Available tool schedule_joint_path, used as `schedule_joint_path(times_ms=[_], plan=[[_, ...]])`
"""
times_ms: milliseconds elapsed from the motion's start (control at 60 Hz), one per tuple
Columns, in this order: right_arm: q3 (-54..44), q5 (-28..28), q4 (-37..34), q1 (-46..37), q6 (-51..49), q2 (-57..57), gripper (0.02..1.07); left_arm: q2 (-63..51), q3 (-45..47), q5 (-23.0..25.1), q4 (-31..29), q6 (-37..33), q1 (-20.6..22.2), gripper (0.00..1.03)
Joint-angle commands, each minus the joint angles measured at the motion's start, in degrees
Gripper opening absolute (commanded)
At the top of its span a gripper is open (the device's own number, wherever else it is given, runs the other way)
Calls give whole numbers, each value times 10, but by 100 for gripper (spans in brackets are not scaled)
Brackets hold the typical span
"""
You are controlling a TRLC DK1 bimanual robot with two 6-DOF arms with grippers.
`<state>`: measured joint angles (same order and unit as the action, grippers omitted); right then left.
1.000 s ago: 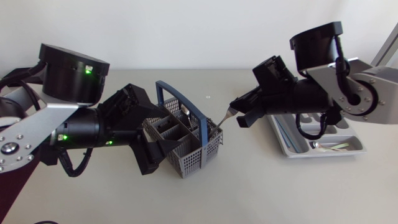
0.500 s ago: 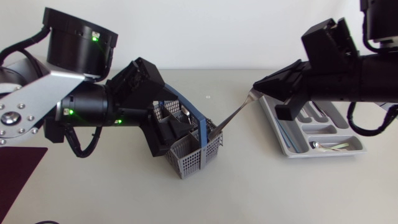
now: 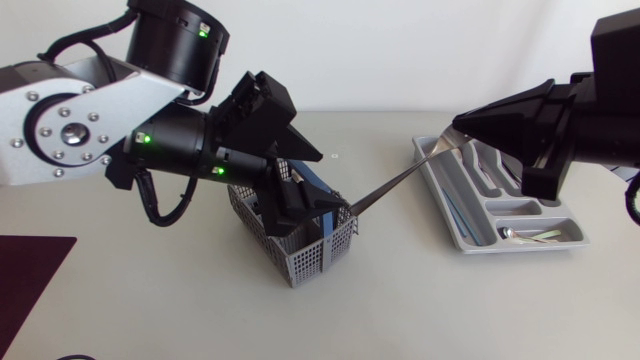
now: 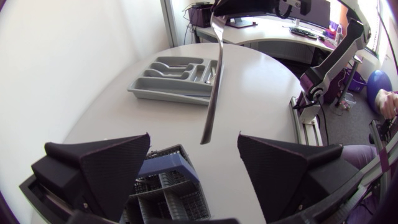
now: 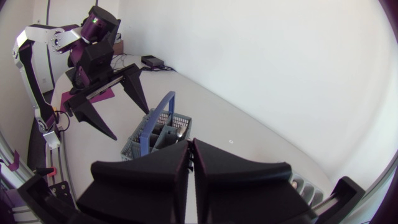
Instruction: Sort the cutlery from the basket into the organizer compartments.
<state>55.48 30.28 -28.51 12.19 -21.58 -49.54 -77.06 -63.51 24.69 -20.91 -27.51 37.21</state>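
My right gripper (image 3: 456, 132) is shut on one end of a long silver fork (image 3: 395, 180). The fork slants down to just above the right rim of the grey mesh basket (image 3: 310, 262) with its blue handle. The left wrist view shows the fork (image 4: 211, 93) hanging ahead of my open left gripper (image 4: 196, 168), over the basket (image 4: 161, 186). From the head view, my left gripper (image 3: 325, 185) hovers over the basket with nothing between its fingers. The grey organizer (image 3: 520, 247) lies at the right, under my right arm. A spoon (image 5: 179, 132) stands in the basket (image 5: 134, 149).
Some cutlery (image 3: 530, 235) lies in the organizer's front compartment. A dark red mat (image 3: 30, 270) covers the table's front left corner. Bare tabletop runs between the basket and the organizer and in front of both.
My right gripper rose and drew back to the right, pulling the fork up out of the basket. My left arm lifted and swung over the basket.
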Motion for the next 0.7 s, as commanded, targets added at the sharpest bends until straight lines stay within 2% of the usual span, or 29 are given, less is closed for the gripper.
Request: schedule_joint_path(times_ms=[0,400,683], plan=[[-20,10,0,-3,-9,10,7,-30,-36,23,-13,-9,2,97],[-31,19,27,13,12,8,7,-111,-93,72,-44,-11,23,96],[-35,19,43,25,27,2,7,-138,-116,95,-62,-12,33,86]])
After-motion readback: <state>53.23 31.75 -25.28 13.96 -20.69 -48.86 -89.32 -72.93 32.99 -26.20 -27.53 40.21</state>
